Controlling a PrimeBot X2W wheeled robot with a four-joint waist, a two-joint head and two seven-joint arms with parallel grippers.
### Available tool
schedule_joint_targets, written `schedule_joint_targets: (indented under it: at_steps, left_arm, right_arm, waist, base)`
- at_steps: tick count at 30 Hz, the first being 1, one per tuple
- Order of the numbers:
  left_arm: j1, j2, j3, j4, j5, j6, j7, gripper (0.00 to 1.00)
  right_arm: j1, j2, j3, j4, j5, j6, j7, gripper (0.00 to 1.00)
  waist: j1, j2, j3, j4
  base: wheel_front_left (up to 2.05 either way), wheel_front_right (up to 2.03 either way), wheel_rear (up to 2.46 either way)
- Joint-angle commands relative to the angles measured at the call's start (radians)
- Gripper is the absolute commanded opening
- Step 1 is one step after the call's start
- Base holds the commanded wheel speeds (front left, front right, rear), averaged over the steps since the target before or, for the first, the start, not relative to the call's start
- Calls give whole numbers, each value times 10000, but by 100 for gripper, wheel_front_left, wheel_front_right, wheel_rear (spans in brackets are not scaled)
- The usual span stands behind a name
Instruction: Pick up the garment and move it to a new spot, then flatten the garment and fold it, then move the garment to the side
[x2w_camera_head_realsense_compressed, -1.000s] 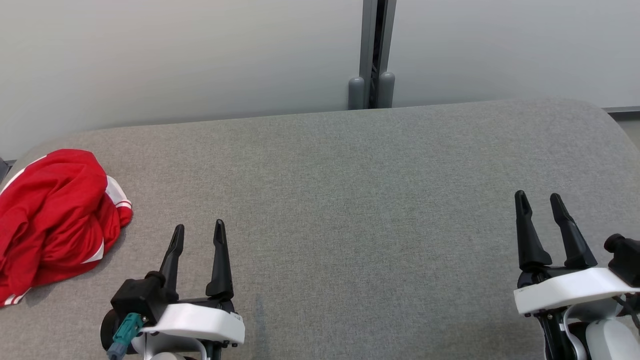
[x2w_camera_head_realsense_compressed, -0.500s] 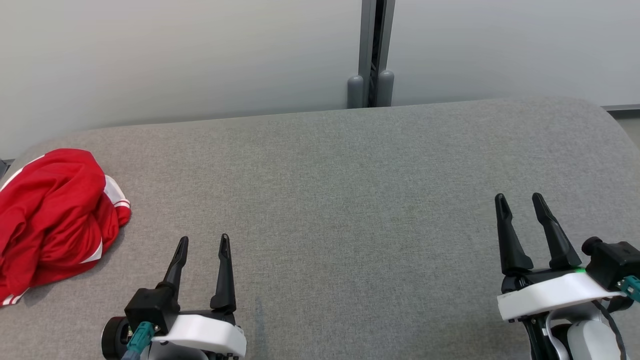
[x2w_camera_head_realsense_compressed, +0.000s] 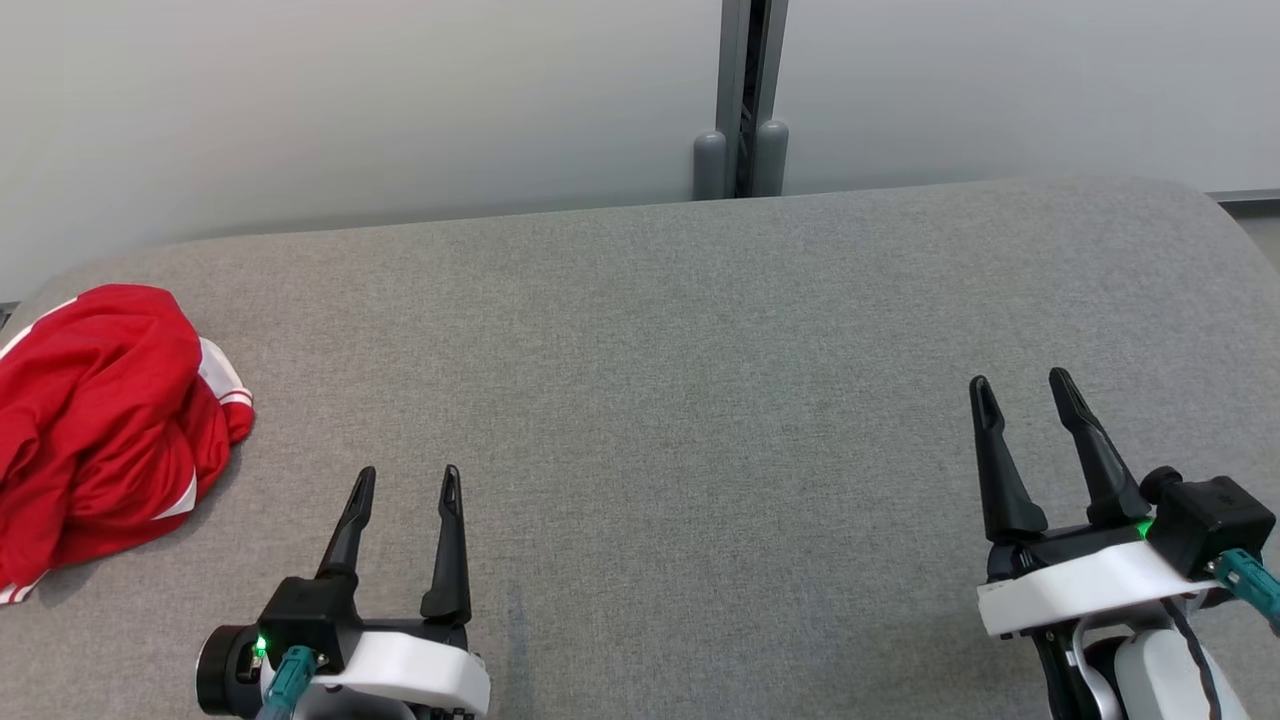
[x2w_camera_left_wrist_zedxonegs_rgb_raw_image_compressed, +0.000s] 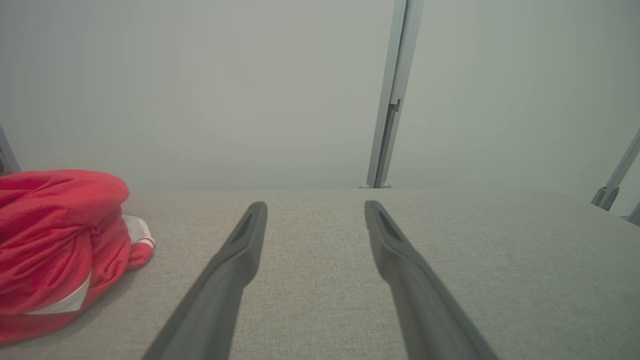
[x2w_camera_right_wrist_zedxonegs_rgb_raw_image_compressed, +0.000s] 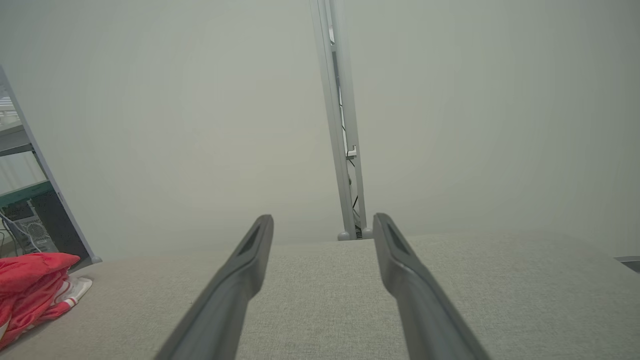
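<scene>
So, where we're at: basically square one, as far as we can tell. The garment (x2w_camera_head_realsense_compressed: 100, 420), red with white stripes, sits in a crumpled heap at the far left end of the grey fabric surface (x2w_camera_head_realsense_compressed: 640, 400), part of it cut off by the edge of the head view. It's bunched and folded over itself, nowhere near flat, and nothing is touching it. We'd say none of the steps are done. We have yet to pick it up, carry it to a new spot, spread it out, fold it and slide it off to the side. The big bare middle of the surface looks like the obvious place to work.

On to pose. Our left hand (x2w_camera_head_realsense_compressed: 408, 470) hangs low near the front edge, its fingers pointing away from us toward the pale wall (x2w_camera_head_realsense_compressed: 350, 100). It's to the right of the garment, near it but clearly apart. The fingers are spread and there's nothing between them.

Our right hand (x2w_camera_head_realsense_compressed: 1020, 377) is over on the other side, well apart from the garment. It points the same way, tipped slightly inward, and it's spread wide and empty too. In both wrist views the fingers frame bare grey fabric, with the garment off to the left. Our guess is the left hand goes first.
</scene>
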Motion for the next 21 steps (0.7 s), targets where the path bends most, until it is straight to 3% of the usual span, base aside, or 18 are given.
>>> schedule_joint_targets:
  at_steps: [1,13,21]
  left_arm:
    - [-57,50,78,-26,19,-56,-71,100]
    - [36,55,120,60,-472,-364,-137,100]
    - [-96,52,92,306,-934,-664,-140,100]
  right_arm:
    - [-131,-33,53,5,-252,17,-142,100]
    - [-192,-22,212,208,-789,18,-447,100]
    - [-231,-23,102,356,-557,17,-408,100]
  waist:
    - [-1,0,32,-2]
    - [-1,0,83,-6]
    - [-1,0,121,-24]
  base:
    - [0,0,0]
    - [0,0,0]
    - [0,0,0]
